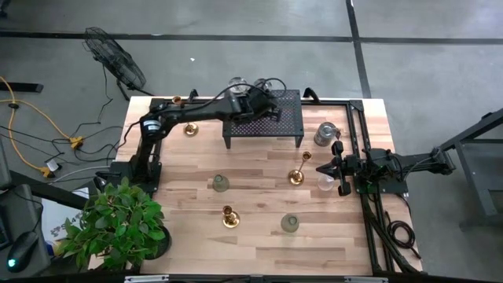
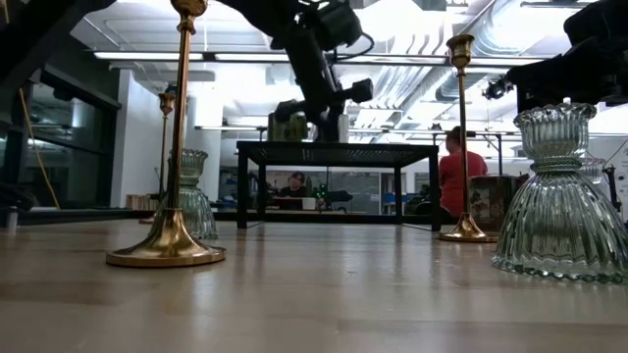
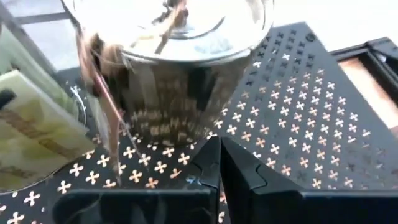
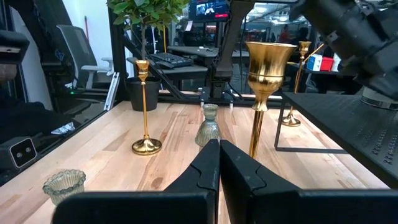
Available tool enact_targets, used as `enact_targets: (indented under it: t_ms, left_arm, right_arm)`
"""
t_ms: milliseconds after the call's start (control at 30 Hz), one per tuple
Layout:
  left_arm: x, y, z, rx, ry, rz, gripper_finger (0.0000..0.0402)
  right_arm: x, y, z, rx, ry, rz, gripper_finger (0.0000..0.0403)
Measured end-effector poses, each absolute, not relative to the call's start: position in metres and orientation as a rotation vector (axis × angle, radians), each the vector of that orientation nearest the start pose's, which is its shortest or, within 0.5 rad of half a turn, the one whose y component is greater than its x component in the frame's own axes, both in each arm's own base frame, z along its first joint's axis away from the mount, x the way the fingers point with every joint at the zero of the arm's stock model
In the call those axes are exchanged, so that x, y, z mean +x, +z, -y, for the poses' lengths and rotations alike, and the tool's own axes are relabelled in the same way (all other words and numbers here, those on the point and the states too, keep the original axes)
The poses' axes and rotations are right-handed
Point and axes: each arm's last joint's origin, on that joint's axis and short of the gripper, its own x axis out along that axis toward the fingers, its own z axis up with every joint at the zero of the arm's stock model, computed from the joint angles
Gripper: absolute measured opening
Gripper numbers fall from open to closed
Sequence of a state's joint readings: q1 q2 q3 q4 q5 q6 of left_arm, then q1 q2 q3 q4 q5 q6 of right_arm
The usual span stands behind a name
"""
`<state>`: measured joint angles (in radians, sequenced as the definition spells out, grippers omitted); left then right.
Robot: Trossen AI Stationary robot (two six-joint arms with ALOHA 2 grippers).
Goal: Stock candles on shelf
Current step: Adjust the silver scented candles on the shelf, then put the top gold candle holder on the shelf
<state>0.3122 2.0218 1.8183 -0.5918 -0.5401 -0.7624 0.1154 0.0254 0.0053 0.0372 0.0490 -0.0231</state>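
Candle holders: brass sticks (image 1: 296, 176), slim, rigid, top-heavy; grip mid-stem. Glass jars (image 1: 220, 183), fragile, slick. Left hand (image 1: 259, 98) closed, empty, over shelf (image 1: 287, 126); right hand (image 1: 321, 168) closed, empty, beside the stick.

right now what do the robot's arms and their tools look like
Both arms are dark, near-black jointed links with black cables along them. The left tool has two matte black angular fingers meeting at a thin seam, with a small pale scuff near the tips. The right tool looks the same: black, blocky, wedge-shaped fingers.
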Motion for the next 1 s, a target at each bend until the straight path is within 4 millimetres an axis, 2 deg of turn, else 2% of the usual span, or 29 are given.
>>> enact_targets:
  t_ms: [700, 867, 1000]
  left_arm:
    - [0.43, 0.286, -0.16, -0.522, 1.08, -0.403, 0.0006]
    - [0.435, 0.286, -0.146, -0.398, 0.98, -0.496, 0.0006]
    - [0.437, 0.294, -0.128, -0.286, 0.855, -0.558, 0.0006]
  right_arm:
    - [0.098, 0.167, -0.01, -0.022, 0.067, 0.016, 0.0003]
    - [0.098, 0.167, -0.01, -0.022, 0.067, 0.016, 0.0003]
    - [0.098, 0.167, -0.01, -0.022, 0.066, 0.016, 0.0003]
